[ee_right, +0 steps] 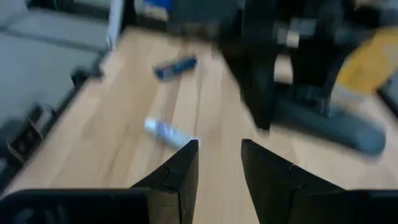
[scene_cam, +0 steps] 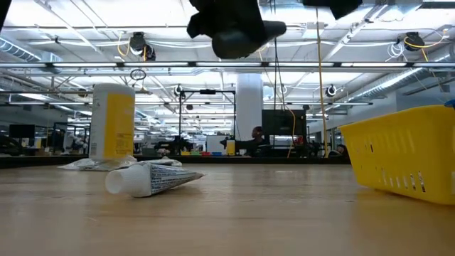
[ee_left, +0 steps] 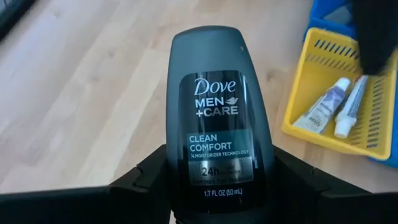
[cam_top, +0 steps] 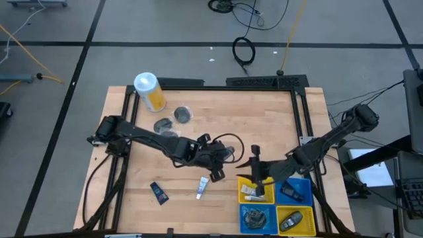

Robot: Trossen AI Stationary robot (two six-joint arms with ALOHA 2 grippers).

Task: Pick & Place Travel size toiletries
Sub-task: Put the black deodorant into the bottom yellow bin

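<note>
High view: left tool (cam_top: 217,173) grips dark oval bottle (ee_left: 214,112); right tool (ee_right: 219,163) empty, fingers parted, over yellow bin (cam_top: 255,180).

the left arm (cam_top: 149,139) is being stretched from the table's left edge toward its middle, with the left gripper (cam_top: 217,173) being held above the wood. its fingers (ee_left: 146,177) are being kept clamped on a dark bottle (ee_left: 219,112), which is being held tipped nearly flat between them. the right arm (cam_top: 330,140) is being reached in from the table's right edge, and the right gripper (cam_top: 256,180) is being held with its fingers (ee_right: 180,168) parted by a narrow gap, nothing being gripped between them.
</note>
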